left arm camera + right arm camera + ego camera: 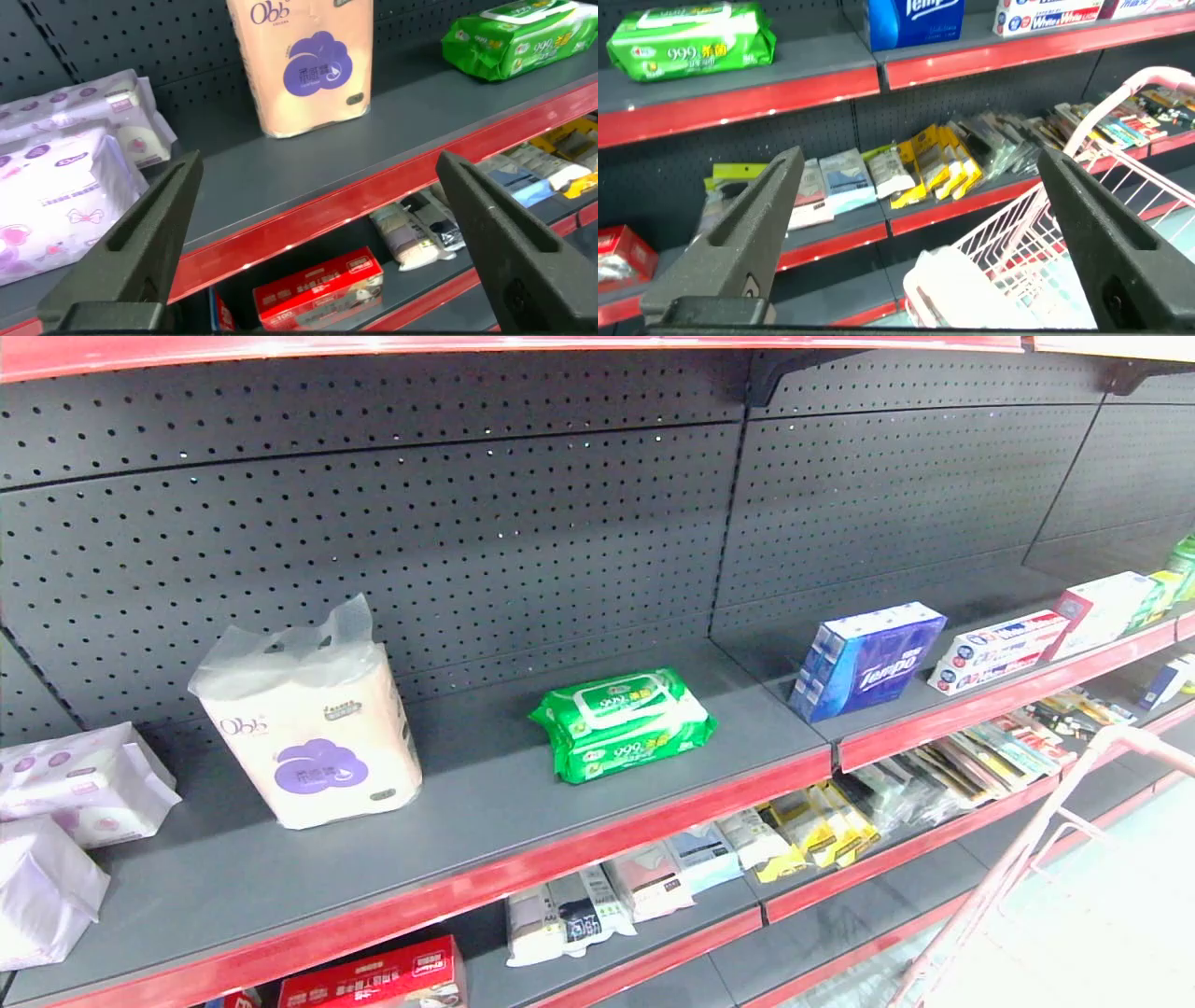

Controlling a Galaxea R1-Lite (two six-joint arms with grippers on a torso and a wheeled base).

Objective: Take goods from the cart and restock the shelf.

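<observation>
My left gripper (318, 163) is spread wide and empty, facing the shelf (485, 803) by the toilet roll pack (313, 728) at its left. My right gripper (920, 157) gapes equally wide, holding nothing; I see the pink cart (1018, 247) near it, right of the green wipes pack (621, 723).

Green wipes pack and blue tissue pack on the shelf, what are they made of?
Green wipes pack: looks like soft plastic film, glossy, since it crinkles and shines, with a stiffer white flap on top. Blue tissue pack: probably thin shiny plastic wrap over paper tissues, though its boxy shape leaves cardboard possible.
</observation>
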